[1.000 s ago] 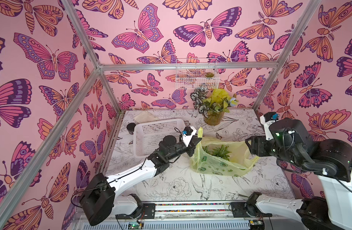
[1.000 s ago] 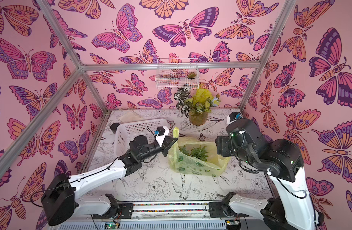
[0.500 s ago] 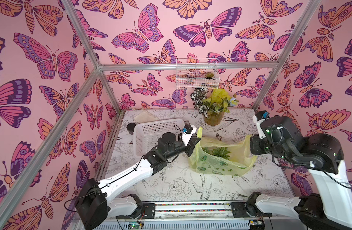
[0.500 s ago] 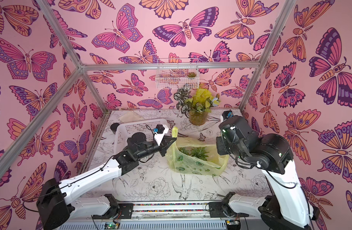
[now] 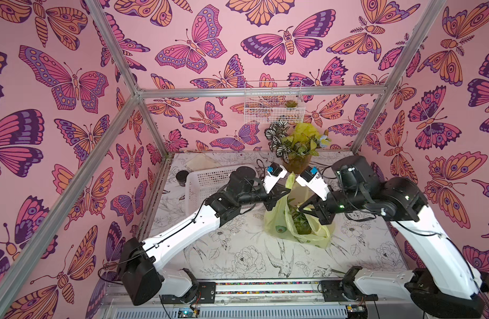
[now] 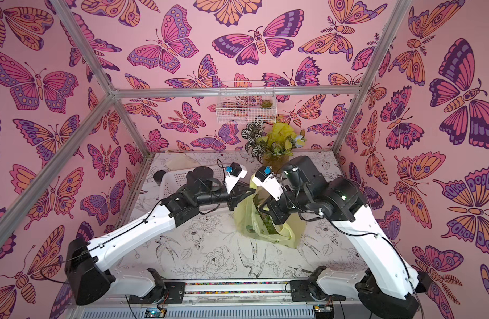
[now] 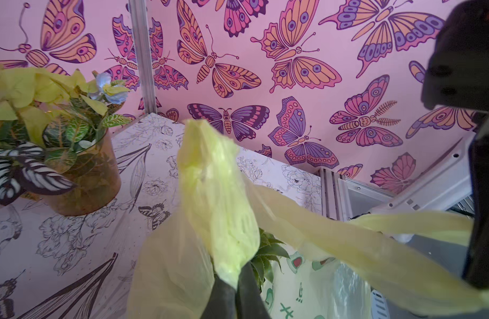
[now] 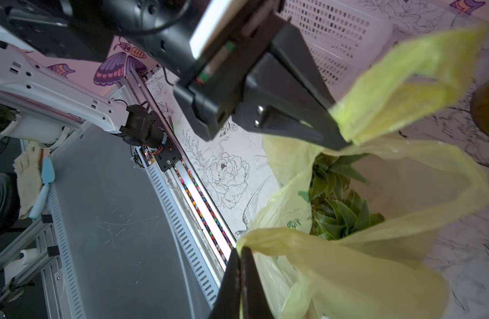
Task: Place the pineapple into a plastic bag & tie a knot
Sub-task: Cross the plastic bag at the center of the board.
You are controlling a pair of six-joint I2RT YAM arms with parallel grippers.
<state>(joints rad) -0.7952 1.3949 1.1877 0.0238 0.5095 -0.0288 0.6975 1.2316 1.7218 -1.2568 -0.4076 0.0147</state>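
At the middle of the table (image 5: pixel 238 256), the bag (image 5: pixel 276 221) is seen with its bottom resting on the surface and its mouth drawn upward by both arms. The pineapple (image 5: pixel 300 222) is lodged inside the bag, and its green crown is shown through the open mouth in both top views (image 6: pixel 268 223) and in the right wrist view (image 8: pixel 334 204). The left gripper (image 5: pixel 287 192) is closed on one handle (image 7: pixel 218 193), the jaws being pressed together on the plastic, and the bunched loop is seen standing up past the fingertips in the left wrist view. The right gripper (image 8: pixel 242 255) is likewise clamped on the other handle (image 8: pixel 282 240), which is stretched taut from the bag's rim. Both grippers are held close together above the bag, with their tips pointed toward each other. The two handles are apart and not yet tied. Behind the bag, the plant (image 5: pixel 296 149) is set against the back wall. Left of the bag, the basket (image 5: pixel 204 182) is partly hidden by the left arm.
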